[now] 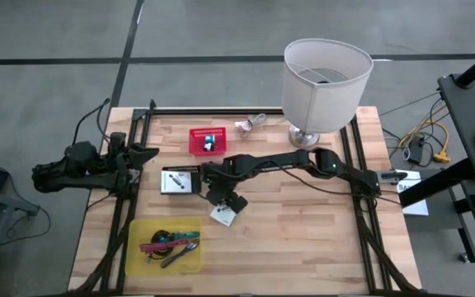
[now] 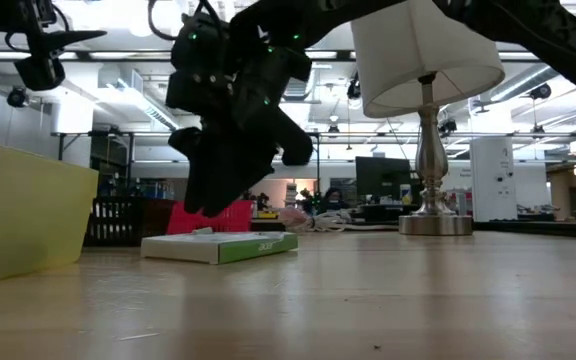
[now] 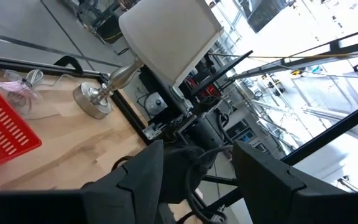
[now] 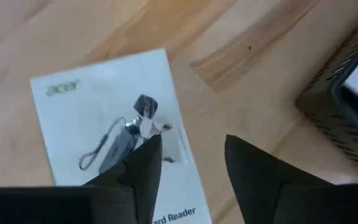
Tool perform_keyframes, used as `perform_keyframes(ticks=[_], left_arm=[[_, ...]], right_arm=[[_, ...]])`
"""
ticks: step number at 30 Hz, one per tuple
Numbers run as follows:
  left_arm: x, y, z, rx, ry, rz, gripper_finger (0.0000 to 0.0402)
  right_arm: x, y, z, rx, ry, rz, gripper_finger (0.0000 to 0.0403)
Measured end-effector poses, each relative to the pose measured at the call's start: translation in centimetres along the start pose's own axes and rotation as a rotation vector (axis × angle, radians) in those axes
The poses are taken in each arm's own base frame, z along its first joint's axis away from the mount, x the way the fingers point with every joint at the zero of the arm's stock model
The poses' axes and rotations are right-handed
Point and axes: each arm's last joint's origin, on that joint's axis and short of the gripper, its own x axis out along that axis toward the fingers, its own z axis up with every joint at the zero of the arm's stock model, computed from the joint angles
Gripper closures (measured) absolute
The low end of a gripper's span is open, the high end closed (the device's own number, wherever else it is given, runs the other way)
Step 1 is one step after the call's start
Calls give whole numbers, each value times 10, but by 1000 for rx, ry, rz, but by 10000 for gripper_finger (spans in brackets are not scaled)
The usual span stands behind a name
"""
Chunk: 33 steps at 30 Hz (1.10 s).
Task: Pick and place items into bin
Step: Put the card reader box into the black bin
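- We judge this to be the approach step: the right claw (image 1: 223,200) hangs over a white printed box (image 4: 114,134) at the centre of the high view, its fingers partly open with nothing between them.
- In the right wrist view the box sits flat on the bench (image 1: 303,231), directly below the fingers (image 4: 145,165); it carries a brand name and a picture of a small card reader.
- The low view shows the same box (image 2: 218,245) lying flat on the wood, the right claw (image 2: 233,175) above it and not touching.
- The yellow bin (image 1: 165,246) lies in the lower left of the high view, already holding coloured items and a dark cable.
- A red basket (image 1: 208,140) and the lamp (image 1: 324,82) stay in the upper half of that frame, a dark flat case just below its middle.
- The left claw (image 3: 194,180) waits at the left edge of the bench, raised and parted.
- Next, we think, the right claw must drop and straddle the box's edge, since a flat box may slide away rather than lift.
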Motion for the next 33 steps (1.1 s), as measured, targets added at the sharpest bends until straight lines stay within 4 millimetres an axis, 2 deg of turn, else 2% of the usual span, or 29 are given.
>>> perform_keyframes(ticks=[11, 21, 33], left_arm=[[-1, 0, 0, 0, 0, 0, 226], [0, 1, -1, 1, 1, 1, 226], [0, 1, -1, 0, 1, 1, 226]], right_arm=[[10, -2, -10, -44, -8, -11, 246], [23, 5, -22, -34, 7, 27, 255], [32, 16, -32, 39, -15, 149, 312]])
